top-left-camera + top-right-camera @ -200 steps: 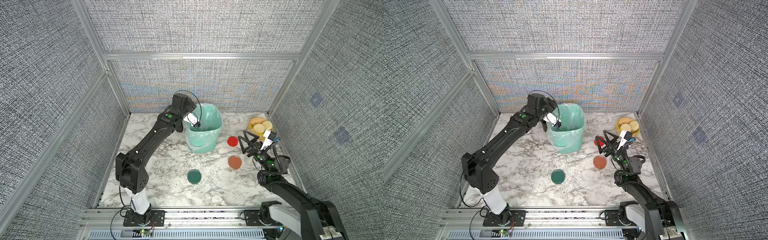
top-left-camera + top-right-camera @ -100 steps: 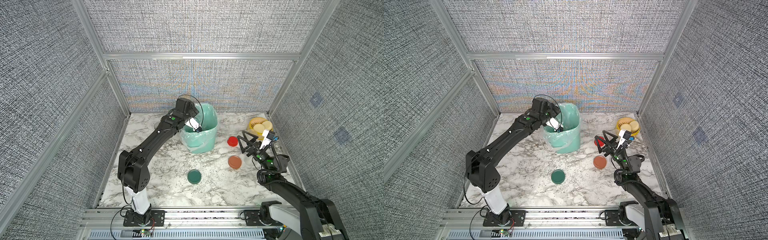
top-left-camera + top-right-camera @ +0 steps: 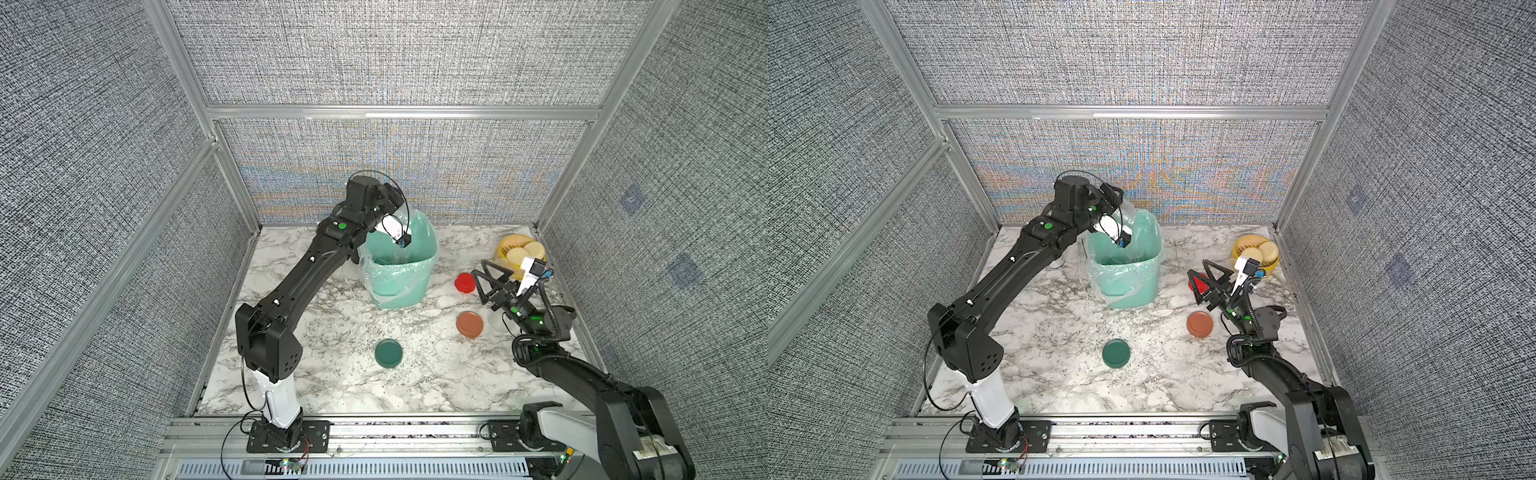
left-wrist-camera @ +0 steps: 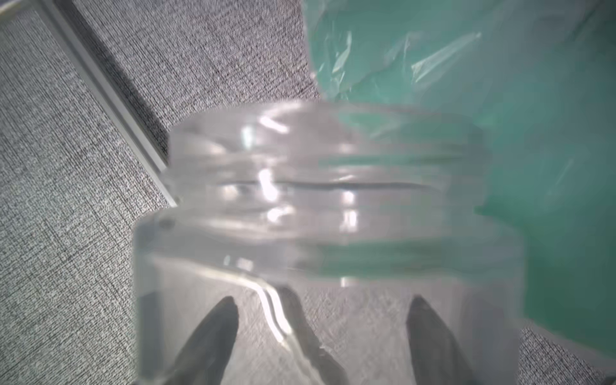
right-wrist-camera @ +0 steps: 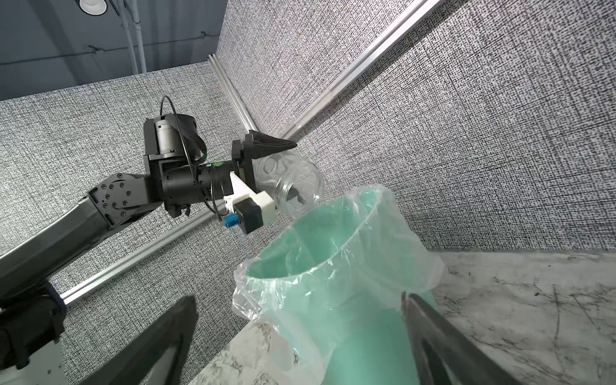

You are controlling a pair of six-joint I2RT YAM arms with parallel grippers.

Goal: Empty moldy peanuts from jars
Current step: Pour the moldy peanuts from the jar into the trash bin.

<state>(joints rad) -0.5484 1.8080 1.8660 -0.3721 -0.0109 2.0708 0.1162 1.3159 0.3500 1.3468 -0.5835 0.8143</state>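
Observation:
My left gripper (image 5: 283,173) is shut on a clear lidless jar (image 5: 295,180), held tilted above the rear left rim of the green bin (image 3: 399,286). In the left wrist view the jar (image 4: 316,186) fills the frame in front of my left gripper (image 4: 323,300) and looks empty. No moldy peanuts show in any view. In both top views the held jar (image 3: 405,214) (image 3: 1128,212) hangs over the bin (image 3: 1133,286). My right gripper (image 3: 478,269) (image 3: 1197,268) (image 5: 300,320) stands open and empty, right of the bin.
A dark green lid (image 3: 388,353) lies near the front. A terracotta lid (image 3: 470,324) and a red lid (image 3: 464,283) sit by my right gripper. A yellow bowl of cream discs (image 3: 519,249) stands at the back right. The bin has a clear plastic liner (image 5: 333,283).
My left wrist has risen and swung toward the back of the bin, carrying the jar with it. The right arm has moved only a little.

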